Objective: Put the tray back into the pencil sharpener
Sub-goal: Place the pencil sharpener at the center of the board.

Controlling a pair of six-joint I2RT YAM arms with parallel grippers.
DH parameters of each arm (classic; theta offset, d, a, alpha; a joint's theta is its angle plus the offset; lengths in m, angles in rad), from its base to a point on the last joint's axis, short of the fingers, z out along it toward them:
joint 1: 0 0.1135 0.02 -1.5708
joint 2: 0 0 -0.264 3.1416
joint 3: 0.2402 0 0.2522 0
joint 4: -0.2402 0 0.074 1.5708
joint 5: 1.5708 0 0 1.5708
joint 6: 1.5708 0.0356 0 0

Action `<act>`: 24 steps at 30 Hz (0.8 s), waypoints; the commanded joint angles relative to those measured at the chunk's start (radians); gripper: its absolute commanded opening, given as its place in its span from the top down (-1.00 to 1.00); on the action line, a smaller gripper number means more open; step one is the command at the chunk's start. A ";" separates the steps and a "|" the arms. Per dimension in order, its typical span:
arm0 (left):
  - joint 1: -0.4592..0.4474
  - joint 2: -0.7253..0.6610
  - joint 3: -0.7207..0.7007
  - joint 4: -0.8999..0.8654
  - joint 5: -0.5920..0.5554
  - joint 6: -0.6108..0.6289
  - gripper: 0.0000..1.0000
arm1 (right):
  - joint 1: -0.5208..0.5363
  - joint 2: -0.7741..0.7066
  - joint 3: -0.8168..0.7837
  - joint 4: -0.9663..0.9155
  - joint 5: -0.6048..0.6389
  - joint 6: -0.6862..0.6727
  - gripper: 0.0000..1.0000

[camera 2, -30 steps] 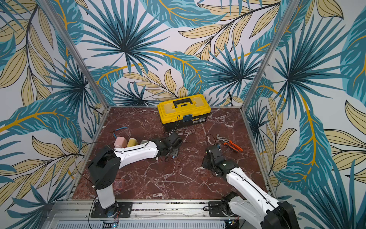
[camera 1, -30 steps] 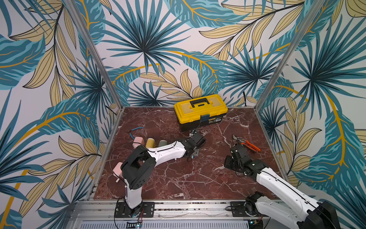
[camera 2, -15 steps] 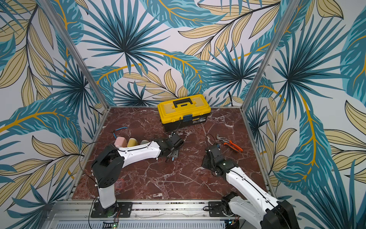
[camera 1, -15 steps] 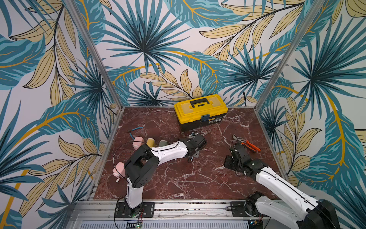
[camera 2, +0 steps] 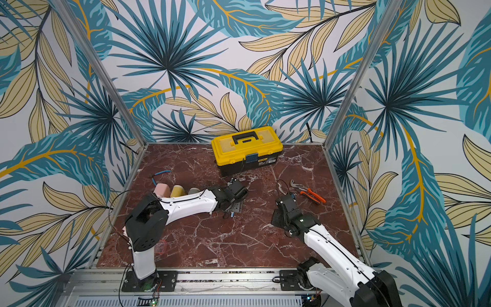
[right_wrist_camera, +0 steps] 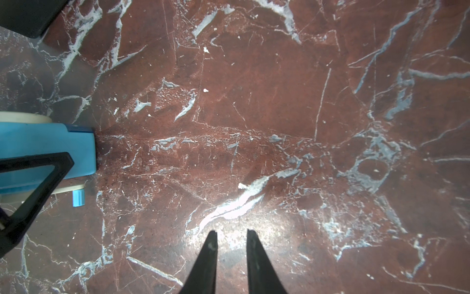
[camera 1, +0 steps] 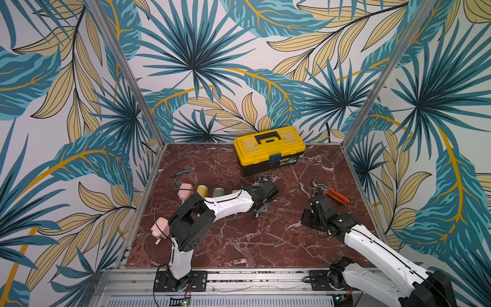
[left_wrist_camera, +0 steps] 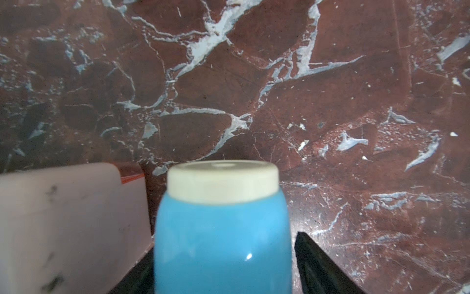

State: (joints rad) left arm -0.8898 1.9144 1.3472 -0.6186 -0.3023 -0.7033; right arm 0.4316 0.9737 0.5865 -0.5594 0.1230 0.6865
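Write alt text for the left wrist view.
A blue pencil sharpener with a cream cap sits close up between the left gripper's black fingers. A blurred pale pink block lies beside it, on a red-brown marble table veined in white.

A laboratory robot cell is indicated. A red marble-patterned tabletop [camera 1: 239,239] is enclosed by leaf-printed wall panels [camera 1: 239,40] on aluminium posts [camera 1: 126,71], and white-and-black robot arms [camera 1: 228,204] are bolted to an aluminium rail [camera 1: 252,277].
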 commanded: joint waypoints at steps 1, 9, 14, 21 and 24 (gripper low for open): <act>-0.011 -0.001 0.023 -0.009 -0.008 0.007 -0.60 | -0.003 0.000 0.005 -0.025 -0.002 -0.024 0.53; -0.041 -0.055 0.028 -0.007 -0.036 0.049 -0.74 | -0.003 0.007 0.021 -0.031 0.007 -0.043 0.54; -0.068 -0.121 0.016 -0.007 -0.050 0.081 -0.79 | -0.004 0.002 0.020 -0.031 0.015 -0.044 0.53; -0.104 -0.291 -0.023 -0.008 -0.066 0.151 -0.74 | -0.005 -0.006 0.021 -0.019 0.032 -0.045 0.54; -0.106 -0.385 -0.058 -0.007 -0.067 0.212 -0.74 | -0.004 0.000 0.019 0.001 0.039 -0.048 0.53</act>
State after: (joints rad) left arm -0.9901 1.6012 1.3235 -0.6201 -0.3462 -0.5636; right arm 0.4316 0.9764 0.5949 -0.5659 0.1379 0.6533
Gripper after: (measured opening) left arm 0.868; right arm 0.233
